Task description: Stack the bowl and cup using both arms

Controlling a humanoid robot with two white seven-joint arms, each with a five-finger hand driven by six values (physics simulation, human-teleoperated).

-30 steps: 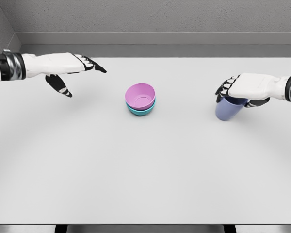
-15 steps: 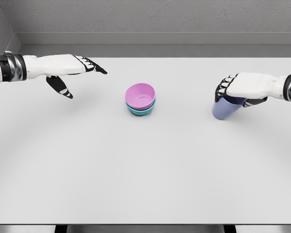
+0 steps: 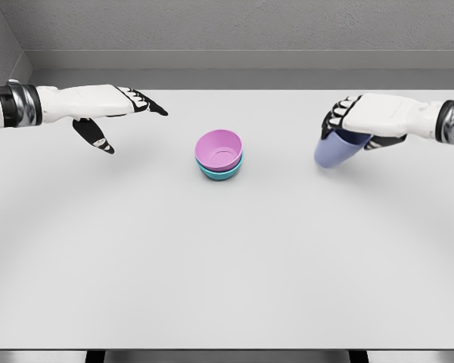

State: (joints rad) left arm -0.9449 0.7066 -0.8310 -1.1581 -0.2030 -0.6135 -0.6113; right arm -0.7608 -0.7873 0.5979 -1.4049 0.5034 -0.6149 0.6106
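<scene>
Cup (image 3: pixel 334 150): lavender-blue, smooth matte plastic by the look of it, tapered tumbler shape. Held from above at its rim by the right robot hand (image 3: pixel 357 121), fingers curled around the upper wall; body tilted, base angled toward the middle of the tabletop (image 3: pixel 227 265). It appears lifted clear of the surface, though the flat lighting makes contact hard to rule out. Location: right of centre, well apart from the bowls. The top grip leaves the base free, which would suit lowering it into a bowl.

Pink bowl (image 3: pixel 219 148): round, thin-walled, glossy interior, nested inside the teal bowl (image 3: pixel 221 172), of which only a lower crescent shows. Location: centre of the tabletop, upright. Nesting looks finished, so the stack likely serves as the seat for the cup.

Left robot hand (image 3: pixel 110 106): white shell, black finger segments, spread wide and holding nothing; hovers over the far left of the tabletop, well away from the bowls, probably keeping out of the other arm's path.

Tabletop: plain white, flat, matte, rectangular, with soft shadows beneath the items.
</scene>
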